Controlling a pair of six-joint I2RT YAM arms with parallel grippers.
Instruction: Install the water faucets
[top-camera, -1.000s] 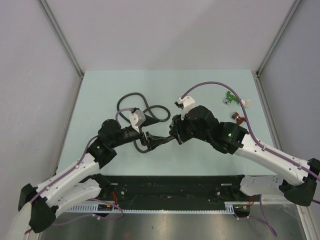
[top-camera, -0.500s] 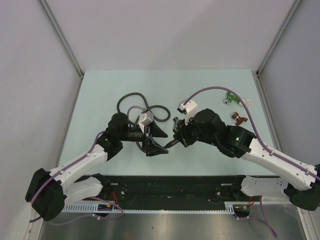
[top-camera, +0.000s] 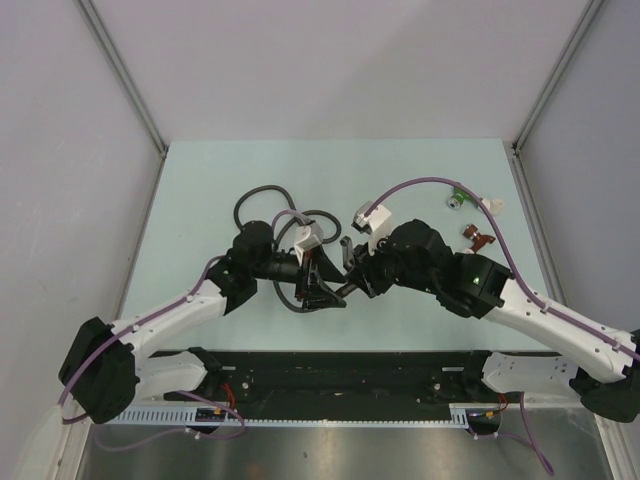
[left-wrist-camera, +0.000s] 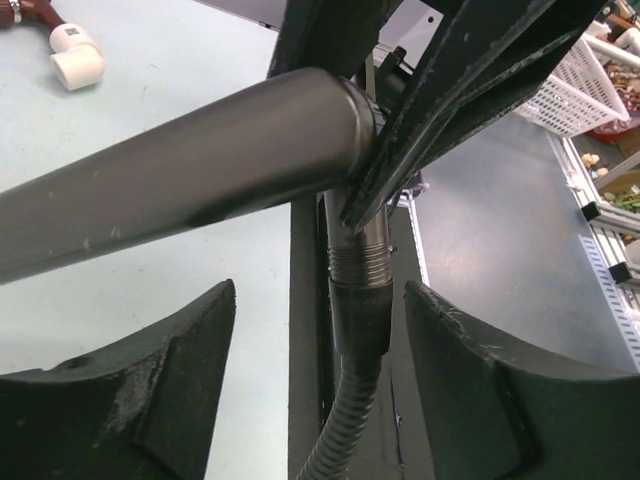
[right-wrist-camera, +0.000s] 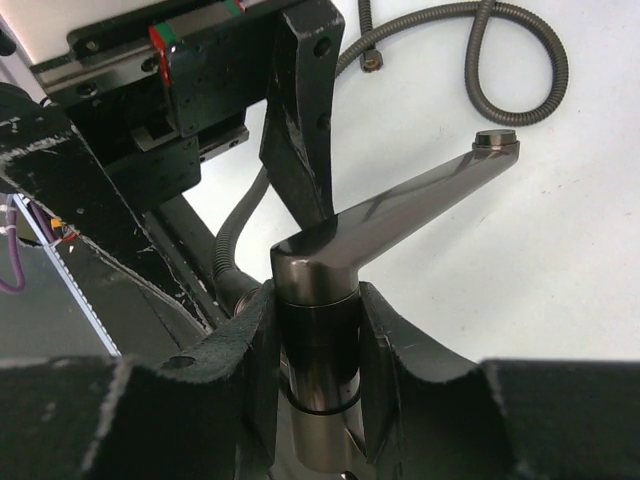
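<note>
Black fingers (left-wrist-camera: 130, 400) of the left gripper (left-wrist-camera: 318, 340) stand spread at the lower left and lower right of its wrist view. They flank the coupling (left-wrist-camera: 358, 320) where the hose (left-wrist-camera: 335, 450) meets the faucet (right-wrist-camera: 400, 205), and touch neither side of it. The faucet sits mid-frame in the top view, between the 2 arms over the table (top-camera: 200, 190). Its spout arm runs across the upper half of the left wrist view and points to the upper right of the right wrist view. Further right, the right gripper (right-wrist-camera: 318, 330) is pinching the faucet's upright body, with both pads flat against the metal. The step looks like taking hold of the coupling to seat the hose on the faucet. To do it well, the left jaws should close on the rigid coupling rather than the flexible hose below it. They should stay square to the thread so nothing binds, while the right keeps the body from turning. The 2 grippers' fingers are very near each other, so the approach needs care.
</note>
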